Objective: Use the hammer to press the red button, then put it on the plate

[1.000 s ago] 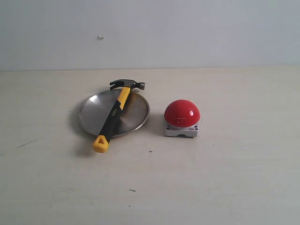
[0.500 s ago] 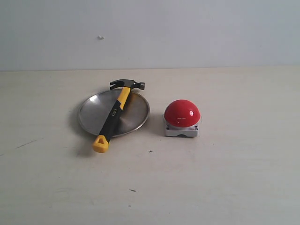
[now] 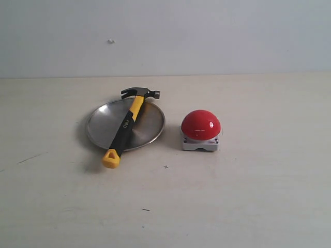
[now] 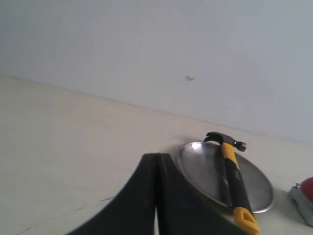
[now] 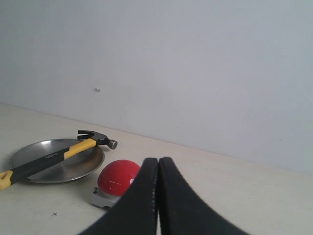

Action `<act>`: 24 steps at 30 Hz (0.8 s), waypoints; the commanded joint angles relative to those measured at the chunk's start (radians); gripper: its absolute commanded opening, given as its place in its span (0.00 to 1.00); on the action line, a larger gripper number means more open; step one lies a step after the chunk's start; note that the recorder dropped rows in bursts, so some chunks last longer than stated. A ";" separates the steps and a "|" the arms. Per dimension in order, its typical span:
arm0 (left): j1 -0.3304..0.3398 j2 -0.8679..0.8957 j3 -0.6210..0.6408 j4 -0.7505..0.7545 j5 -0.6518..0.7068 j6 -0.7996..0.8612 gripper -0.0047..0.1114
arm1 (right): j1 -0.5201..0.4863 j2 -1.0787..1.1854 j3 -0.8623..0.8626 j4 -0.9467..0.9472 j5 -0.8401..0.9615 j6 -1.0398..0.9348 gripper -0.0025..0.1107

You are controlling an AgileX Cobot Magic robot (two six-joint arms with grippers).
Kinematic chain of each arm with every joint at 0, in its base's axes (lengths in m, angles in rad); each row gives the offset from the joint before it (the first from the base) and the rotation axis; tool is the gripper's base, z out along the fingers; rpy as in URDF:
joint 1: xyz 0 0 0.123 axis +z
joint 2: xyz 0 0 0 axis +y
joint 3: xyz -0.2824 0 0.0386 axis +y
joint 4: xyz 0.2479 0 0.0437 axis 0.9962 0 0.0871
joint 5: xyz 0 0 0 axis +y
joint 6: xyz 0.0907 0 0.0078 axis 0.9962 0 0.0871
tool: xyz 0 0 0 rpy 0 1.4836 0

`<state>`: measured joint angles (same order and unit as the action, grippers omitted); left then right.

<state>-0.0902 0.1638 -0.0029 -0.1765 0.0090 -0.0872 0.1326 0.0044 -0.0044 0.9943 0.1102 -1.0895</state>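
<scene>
The hammer [image 3: 125, 125] lies across the silver plate [image 3: 103, 124], its dark head [image 3: 140, 93] over the far rim and its yellow butt [image 3: 110, 158] past the near rim on the table. The red button [image 3: 200, 124] sits on its grey base to the right of the plate. No arm shows in the exterior view. My left gripper [image 4: 157, 157] is shut and empty, apart from the plate [image 4: 205, 169] and hammer [image 4: 234, 176]. Likewise shut and empty, my right gripper [image 5: 158, 160] hangs back from the red button [image 5: 119, 177], hammer [image 5: 54, 155] and plate [image 5: 63, 171].
A pale wooden table [image 3: 248, 196] carries everything, with a plain light wall [image 3: 207, 36] behind it. A few small dark marks [image 3: 146, 210] dot the table's near part.
</scene>
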 commanded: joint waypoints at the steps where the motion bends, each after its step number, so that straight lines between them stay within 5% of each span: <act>1: 0.051 -0.012 0.003 0.009 0.066 0.014 0.04 | -0.007 -0.004 0.004 0.000 -0.001 0.001 0.02; 8: 0.067 -0.140 0.003 0.013 0.142 0.234 0.04 | -0.007 -0.004 0.004 0.000 -0.001 0.001 0.02; 24: 0.067 -0.164 0.003 0.015 0.299 0.256 0.04 | -0.007 -0.004 0.004 0.002 -0.003 0.001 0.02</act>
<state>-0.0244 0.0065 -0.0001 -0.1677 0.2905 0.1514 0.1326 0.0044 -0.0044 0.9958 0.1102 -1.0895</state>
